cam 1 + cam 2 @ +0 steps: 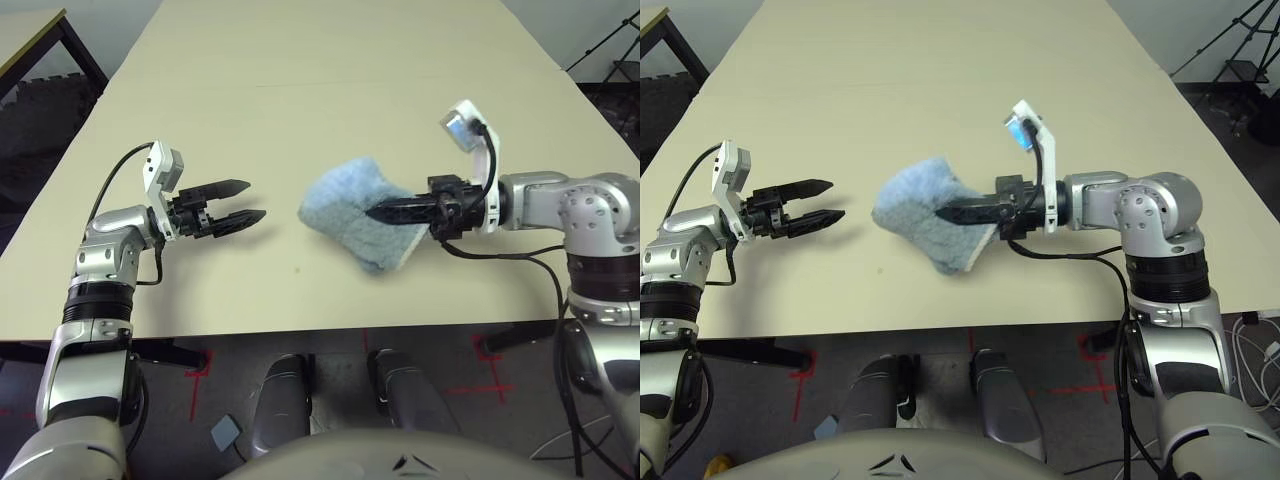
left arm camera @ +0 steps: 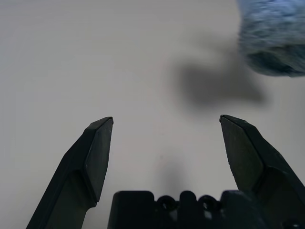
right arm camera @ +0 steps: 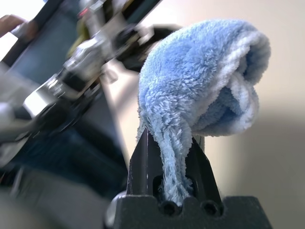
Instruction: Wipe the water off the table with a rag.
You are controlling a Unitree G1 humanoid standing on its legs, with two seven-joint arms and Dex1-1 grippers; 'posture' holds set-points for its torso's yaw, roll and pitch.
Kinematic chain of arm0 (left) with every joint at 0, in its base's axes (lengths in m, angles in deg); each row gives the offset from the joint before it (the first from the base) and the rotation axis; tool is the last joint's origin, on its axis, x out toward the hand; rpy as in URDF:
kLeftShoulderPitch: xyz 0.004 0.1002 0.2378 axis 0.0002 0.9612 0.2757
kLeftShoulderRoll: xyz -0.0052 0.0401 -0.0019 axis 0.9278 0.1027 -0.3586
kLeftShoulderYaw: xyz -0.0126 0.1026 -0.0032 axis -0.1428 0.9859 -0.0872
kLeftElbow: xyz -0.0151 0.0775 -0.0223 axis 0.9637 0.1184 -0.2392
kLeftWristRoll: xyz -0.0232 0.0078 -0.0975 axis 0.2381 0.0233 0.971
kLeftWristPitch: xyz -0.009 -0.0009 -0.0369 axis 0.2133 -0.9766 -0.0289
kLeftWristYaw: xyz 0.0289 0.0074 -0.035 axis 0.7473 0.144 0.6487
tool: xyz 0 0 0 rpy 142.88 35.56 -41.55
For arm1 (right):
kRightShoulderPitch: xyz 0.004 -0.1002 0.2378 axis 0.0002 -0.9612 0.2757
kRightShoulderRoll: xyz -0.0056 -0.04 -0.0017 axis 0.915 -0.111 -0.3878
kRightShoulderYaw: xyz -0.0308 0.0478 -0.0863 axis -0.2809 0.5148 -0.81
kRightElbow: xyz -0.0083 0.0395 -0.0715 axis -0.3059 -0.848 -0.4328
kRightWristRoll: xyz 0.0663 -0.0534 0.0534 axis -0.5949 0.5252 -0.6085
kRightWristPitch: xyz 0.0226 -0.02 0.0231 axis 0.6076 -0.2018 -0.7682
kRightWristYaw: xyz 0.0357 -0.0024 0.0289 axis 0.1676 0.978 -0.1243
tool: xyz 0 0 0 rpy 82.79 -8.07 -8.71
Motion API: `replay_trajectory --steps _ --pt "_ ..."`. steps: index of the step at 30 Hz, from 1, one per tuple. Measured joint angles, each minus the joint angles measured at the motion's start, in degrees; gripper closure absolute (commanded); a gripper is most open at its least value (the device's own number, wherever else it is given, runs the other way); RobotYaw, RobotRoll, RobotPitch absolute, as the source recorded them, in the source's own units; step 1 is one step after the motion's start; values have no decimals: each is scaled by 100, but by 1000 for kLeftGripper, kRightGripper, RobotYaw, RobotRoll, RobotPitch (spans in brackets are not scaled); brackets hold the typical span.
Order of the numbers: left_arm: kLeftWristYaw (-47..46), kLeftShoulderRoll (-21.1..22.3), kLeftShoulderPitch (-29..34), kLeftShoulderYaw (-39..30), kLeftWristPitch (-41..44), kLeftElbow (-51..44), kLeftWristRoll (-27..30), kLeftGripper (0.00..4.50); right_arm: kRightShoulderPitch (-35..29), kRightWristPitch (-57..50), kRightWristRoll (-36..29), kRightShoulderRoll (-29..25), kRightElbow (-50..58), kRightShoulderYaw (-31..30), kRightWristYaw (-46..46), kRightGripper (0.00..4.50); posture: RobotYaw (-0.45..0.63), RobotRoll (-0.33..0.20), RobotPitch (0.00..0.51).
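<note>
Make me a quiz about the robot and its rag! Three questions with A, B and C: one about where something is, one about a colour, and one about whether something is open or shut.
1. Where is the rag?
A) On the floor
B) In the right pincer
C) Around the robot's left arm

2. What colour is the rag?
A) Light blue
B) Red
C) Black

3. How is the left pincer?
A) Shut on a cup
B) Shut and empty
C) Open and empty

Answers:
1. B: the right pincer's two fingers pinch the cloth between them.
2. A: its fluffy cloth looks light blue, with a whitish edge.
3. C: its two fingers stand apart with nothing between them.
</note>
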Motion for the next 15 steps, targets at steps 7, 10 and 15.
replay_trajectory --steps 7,10,15 --pt "-8 -17 -32 3 -50 187 -44 0 254 678 771 -432 -1230 147 412 4491 -182 0 132" --pt "-76 -45 -65 -1 -124 229 -59 0 318 1004 1092 -668 -1790 148 466 4491 -180 0 134" --pt "-266 -146 -259 -50 -235 362 -58 0 347 1393 1473 -920 -2363 148 473 4491 -180 0 134"
